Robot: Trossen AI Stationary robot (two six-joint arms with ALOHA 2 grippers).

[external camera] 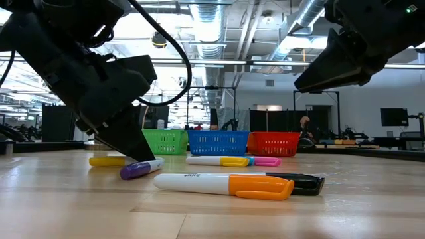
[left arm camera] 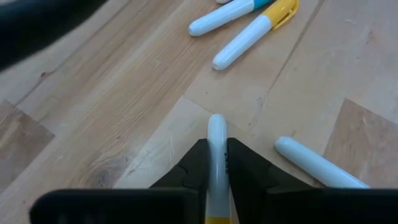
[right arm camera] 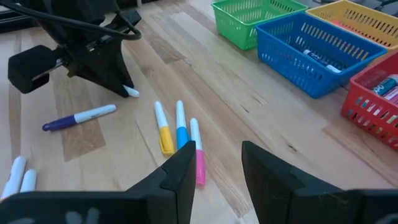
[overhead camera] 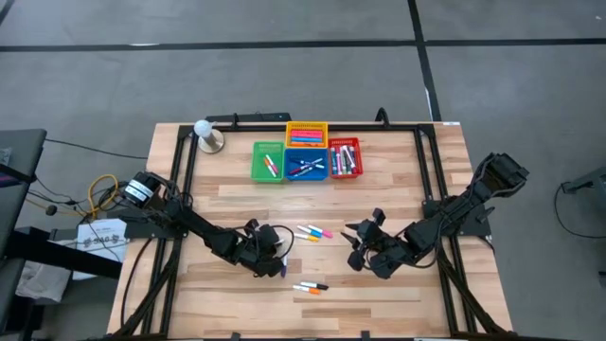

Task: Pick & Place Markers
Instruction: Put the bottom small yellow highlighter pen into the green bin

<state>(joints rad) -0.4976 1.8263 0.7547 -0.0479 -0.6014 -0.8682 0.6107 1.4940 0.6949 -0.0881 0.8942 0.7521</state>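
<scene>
Several markers lie on the wooden table. A yellow-capped, a blue-capped and a pink-capped one lie side by side at mid-table. A purple-capped marker lies beside my left gripper, which is low at the table and shut on a white marker with a yellow cap. An orange-capped marker and a black one lie nearer the near edge. My right gripper is open and raised to the right of the three markers, touching nothing. My left gripper pinches the white barrel of the yellow-capped marker between its two fingers, which lie across it and slant downward. The white end pokes out past the fingertips; the yellow cap sticks out on the other side at table level. It is not lifted clear.
Four small baskets stand in a group toward the far edge: green, yellow, blue and red, each holding markers. A white ball on a round stand sits at the far left. A black frame borders the table.
</scene>
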